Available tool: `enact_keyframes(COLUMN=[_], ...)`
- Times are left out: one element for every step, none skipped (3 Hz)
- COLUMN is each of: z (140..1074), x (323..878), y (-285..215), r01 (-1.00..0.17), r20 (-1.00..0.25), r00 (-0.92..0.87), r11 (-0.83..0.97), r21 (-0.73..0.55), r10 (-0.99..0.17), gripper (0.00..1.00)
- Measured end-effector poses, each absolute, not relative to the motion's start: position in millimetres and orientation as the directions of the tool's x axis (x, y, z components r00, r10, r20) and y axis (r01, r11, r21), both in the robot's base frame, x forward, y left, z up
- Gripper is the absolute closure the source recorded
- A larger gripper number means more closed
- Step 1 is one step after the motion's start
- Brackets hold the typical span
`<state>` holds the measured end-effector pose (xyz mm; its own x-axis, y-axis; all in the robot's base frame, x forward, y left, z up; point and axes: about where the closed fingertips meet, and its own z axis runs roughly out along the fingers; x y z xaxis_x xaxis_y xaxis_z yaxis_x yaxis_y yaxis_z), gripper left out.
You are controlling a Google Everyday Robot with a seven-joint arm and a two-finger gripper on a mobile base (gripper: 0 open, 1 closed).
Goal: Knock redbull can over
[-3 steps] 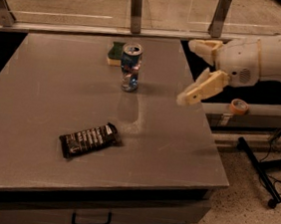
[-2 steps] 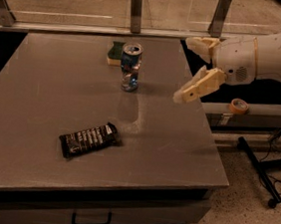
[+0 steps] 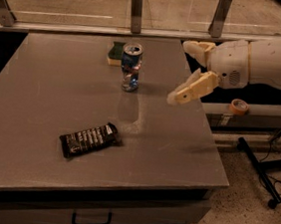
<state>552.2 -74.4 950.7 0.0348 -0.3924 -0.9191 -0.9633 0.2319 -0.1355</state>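
So the redbull can (image 3: 130, 67) is standing upright toward the far side of the grey table (image 3: 42, 88), pull-tab top facing up, with a faint reflection of it on the surface in front. Right behind it, just beside its left edge, sits a green-yellow sponge (image 3: 115, 54); can't tell whether the two actually touch. The gripper (image 3: 181, 71) hangs off to the right of the can, near the table's right edge and above the tabletop, not touching the can, with a clear gap between them. Its two cream-coloured fingers (image 3: 193, 87) are spread wide apart, one up high and one angled down toward the table, nothing between them. The white arm (image 3: 258, 61) comes in from the right side. Closer to the front of the table lies a flat black snack-bar wrapper (image 3: 90, 139), well apart from the can. Off the table on the right there's a roll of orange tape (image 3: 239, 106) on a ledge.
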Motion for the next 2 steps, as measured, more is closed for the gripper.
enact_keyframes(z=[935, 923], x=[565, 584], y=[-61, -51], r01=[-0.952, -0.943], r20=[-0.928, -0.935], r00=[0.022, 0.030], r11=[0.276, 0.300], r21=[-0.133, -0.143], r10=[-0.371, -0.353], gripper=[0.00, 0.00])
